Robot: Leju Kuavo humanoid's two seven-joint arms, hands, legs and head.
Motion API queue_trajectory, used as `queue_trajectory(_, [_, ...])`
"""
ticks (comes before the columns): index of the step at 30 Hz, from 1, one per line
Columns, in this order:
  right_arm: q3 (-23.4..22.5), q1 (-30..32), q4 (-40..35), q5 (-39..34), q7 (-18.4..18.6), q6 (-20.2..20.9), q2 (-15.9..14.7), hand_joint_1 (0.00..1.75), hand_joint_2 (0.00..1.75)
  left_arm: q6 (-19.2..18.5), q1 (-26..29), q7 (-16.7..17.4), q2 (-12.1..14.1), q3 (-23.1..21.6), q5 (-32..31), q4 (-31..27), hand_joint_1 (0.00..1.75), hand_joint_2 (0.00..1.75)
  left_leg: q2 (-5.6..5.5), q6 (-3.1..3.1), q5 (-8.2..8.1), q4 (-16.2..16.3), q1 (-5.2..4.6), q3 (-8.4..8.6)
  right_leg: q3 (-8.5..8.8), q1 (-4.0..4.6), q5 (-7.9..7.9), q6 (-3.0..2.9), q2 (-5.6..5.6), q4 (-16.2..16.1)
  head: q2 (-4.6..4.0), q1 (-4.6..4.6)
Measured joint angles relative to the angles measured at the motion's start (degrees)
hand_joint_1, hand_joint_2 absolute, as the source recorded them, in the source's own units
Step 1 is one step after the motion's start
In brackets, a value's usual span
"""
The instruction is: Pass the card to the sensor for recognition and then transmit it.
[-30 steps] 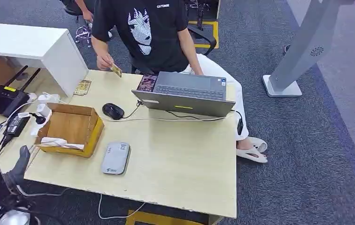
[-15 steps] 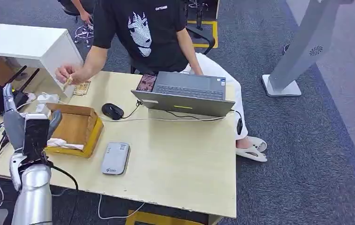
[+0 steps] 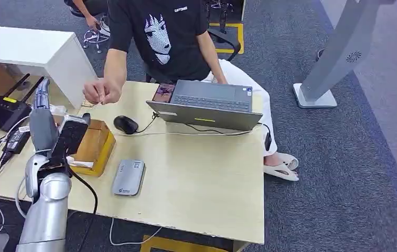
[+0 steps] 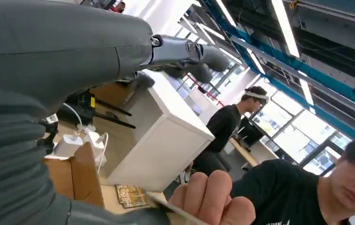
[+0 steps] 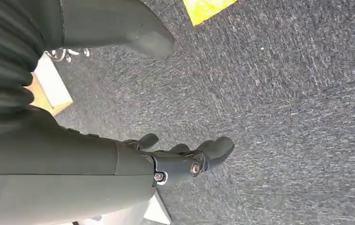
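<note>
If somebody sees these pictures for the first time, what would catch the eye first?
Probably the robot's left hand, raised with its fingers apart above the cardboard box at the table's left end. Just beyond it, the person's hand holds out a card toward it. The open laptop sits at the table's far edge.

Left hand (image 3: 49, 126) raised, open, near person's fist (image 3: 100, 92), possibly holding card.

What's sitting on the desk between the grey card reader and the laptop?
Only the mouse cable and a white cable cross that stretch; the rest of the desk between card reader and laptop is bare, seen in the head view.
</note>
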Motion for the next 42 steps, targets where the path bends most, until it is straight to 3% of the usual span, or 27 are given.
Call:
queue_trajectory(1, [0.0,0.0,0.0,0.0,0.0,0.0,0.0,0.0,1.75,-0.1,0.1,0.0,0.1,-0.1,0.2,0.0,1.75,1.75,0.0,0.0,0.0,0.0,0.0,0.0,0.0,0.0,0.0,0.0,0.0,0.0,0.0,0.0])
queue_trajectory(20, [-0.6,0.0,0.0,0.4,0.6,0.4,0.0,0.0,1.75,-0.9,3.1,-1.4,1.3,-0.4,4.5,0.0,1.75,1.75,-0.03,0.0,0.0,0.0,-0.01,-0.02,0.01,0.0,0.0,0.0,-0.03,0.0,0.0,0.0])
queue_trajectory(31, [-0.7,0.0,0.0,0.5,0.5,0.4,0.0,0.0,1.75,-1.6,4.1,-1.8,1.4,-0.4,3.8,0.0,1.75,1.75,-0.02,0.0,0.0,0.0,0.0,-0.02,0.01,0.0,0.0,0.0,-0.02,0.0,0.0,0.0])
queue_trajectory(36, [-1.6,0.0,0.0,1.0,0.5,0.8,0.0,0.0,1.75,-9.8,6.2,1.6,2.0,-1.2,1.3,-0.1,1.75,1.75,-0.02,0.0,0.0,0.0,0.0,-0.02,-0.02,0.0,0.0,0.0,-0.01,0.0,0.0,0.0])
queue_trajectory(42, [-2.4,0.0,0.0,1.7,0.7,1.6,0.0,0.0,1.75,-14.3,8.7,4.6,4.3,-5.5,-4.6,0.2,1.75,1.75,-0.01,0.0,0.0,0.0,-0.01,-0.04,-0.03,0.0,0.0,0.0,-0.01,0.0,0.0,0.0])
